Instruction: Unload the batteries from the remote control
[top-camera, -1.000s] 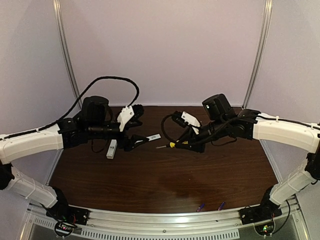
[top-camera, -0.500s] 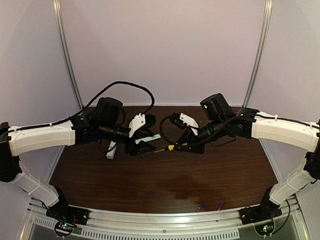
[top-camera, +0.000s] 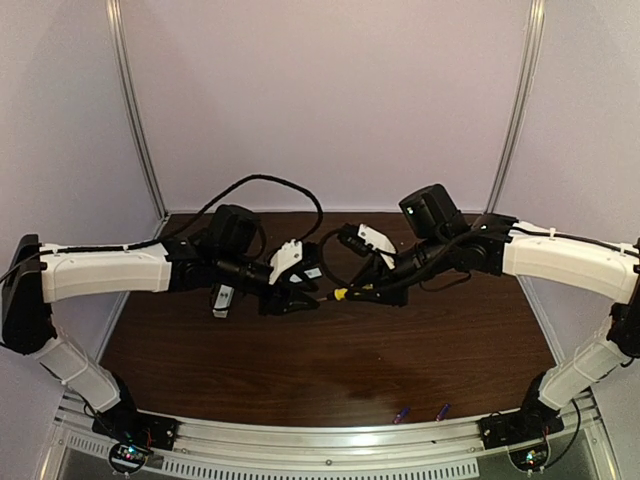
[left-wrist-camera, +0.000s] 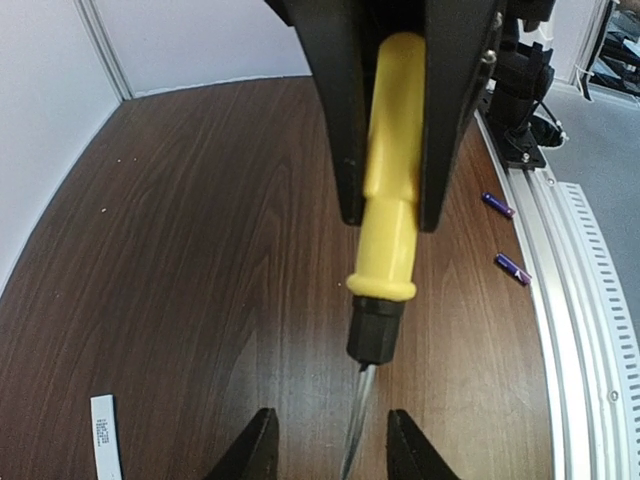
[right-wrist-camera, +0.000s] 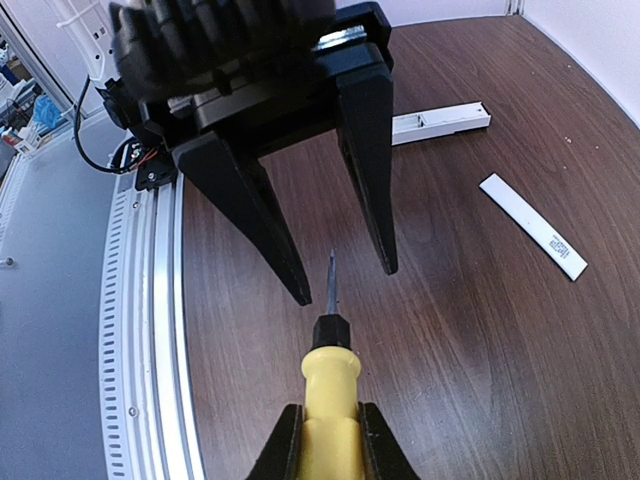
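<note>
Right gripper (right-wrist-camera: 325, 440) clamps screwdriver (right-wrist-camera: 329, 385); left gripper (left-wrist-camera: 325, 450), spread, faces its tip.

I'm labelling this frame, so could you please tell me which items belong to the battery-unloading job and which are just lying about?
Job:
batteries, by the near edge
remote control
screwdriver, held by the right gripper

Lying about:
cover strip

In the top view, the screwdriver (top-camera: 345, 292) sits at frame centre between the left gripper (top-camera: 297, 298) and right gripper (top-camera: 372, 291). The remote control (top-camera: 222, 298) lies left of centre; two batteries (top-camera: 421, 412) lie at the lower right edge of the table (top-camera: 340, 360).
</note>
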